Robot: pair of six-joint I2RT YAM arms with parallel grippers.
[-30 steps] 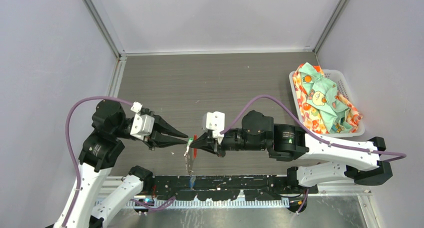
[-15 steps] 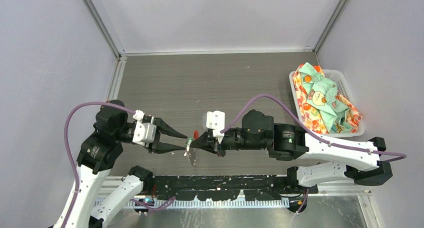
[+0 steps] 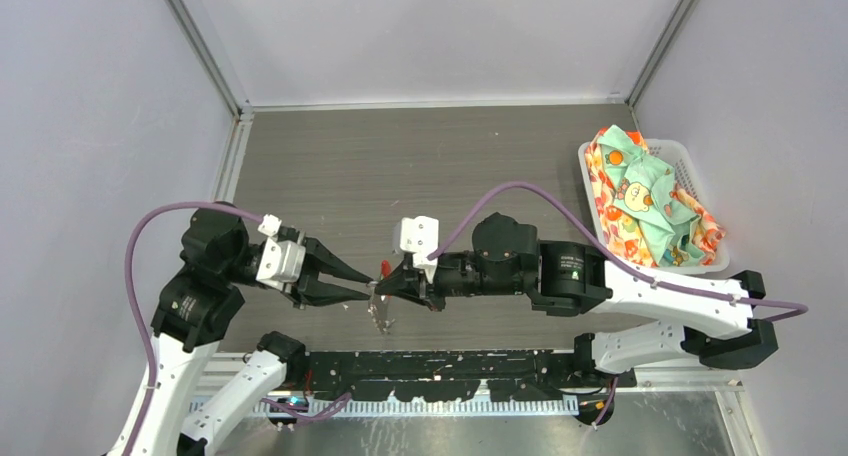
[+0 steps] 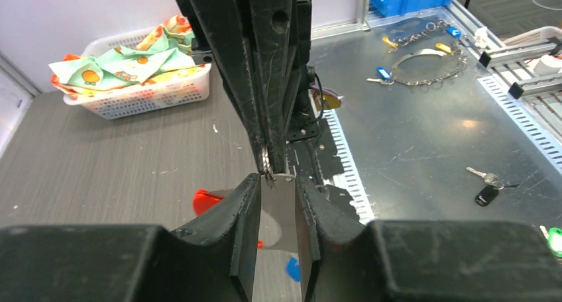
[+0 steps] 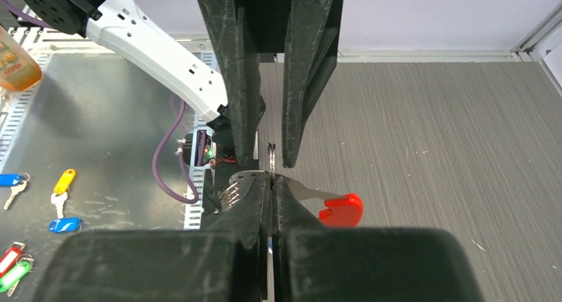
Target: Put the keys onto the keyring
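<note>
Right end effector (image 5: 269, 181) clamped on keyring (image 5: 270, 157), above table (image 3: 450, 166), near-middle. Left end effector (image 4: 278, 183) narrow, keyring's edge at fingertips; grip unconfirmed. Keyring directly right of left tips, nearly touching; blade axis across left fingers.

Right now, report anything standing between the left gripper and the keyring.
Nothing visible does. The right gripper is shut on the keyring, and the left gripper straddles it. The keyring's edge lies at the left fingertips; clamped or not, I cannot tell.
</note>
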